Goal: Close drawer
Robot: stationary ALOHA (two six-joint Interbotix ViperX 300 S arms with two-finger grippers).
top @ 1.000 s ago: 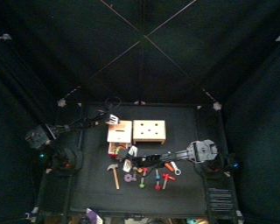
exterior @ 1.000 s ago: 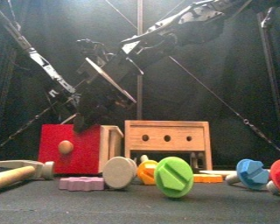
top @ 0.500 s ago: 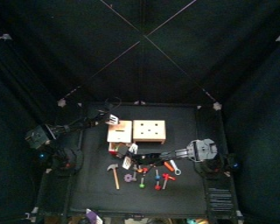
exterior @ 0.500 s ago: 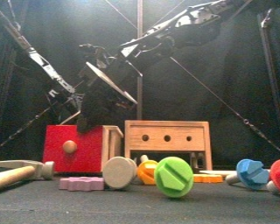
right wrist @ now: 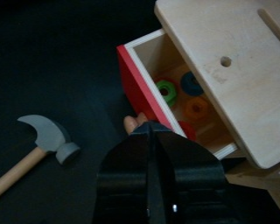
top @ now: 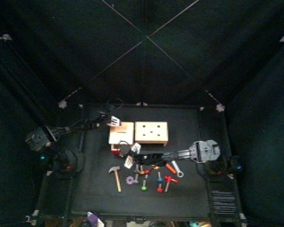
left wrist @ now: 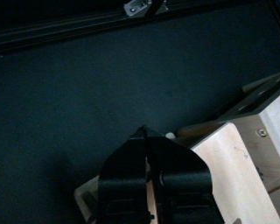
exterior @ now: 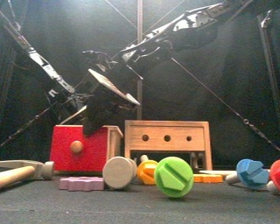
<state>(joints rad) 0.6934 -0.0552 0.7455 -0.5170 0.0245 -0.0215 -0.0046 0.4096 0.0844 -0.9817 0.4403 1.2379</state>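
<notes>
the drawer (right wrist: 184,92) stood open; both claws, left (left wrist: 150,164) and right (right wrist: 154,140), were pinched narrow, empty. an off-centre push could skew and jam it.

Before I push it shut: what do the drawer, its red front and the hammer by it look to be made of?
The pale cream box-shaped drawer looks like unfinished light wood: matte, faint grain. Its red front panel seems to be the same wood painted, since the cut edge shows pale. The small hammer appears to have a plain wooden handle and a grey head, painted wood or plastic; I cannot tell which.
</notes>
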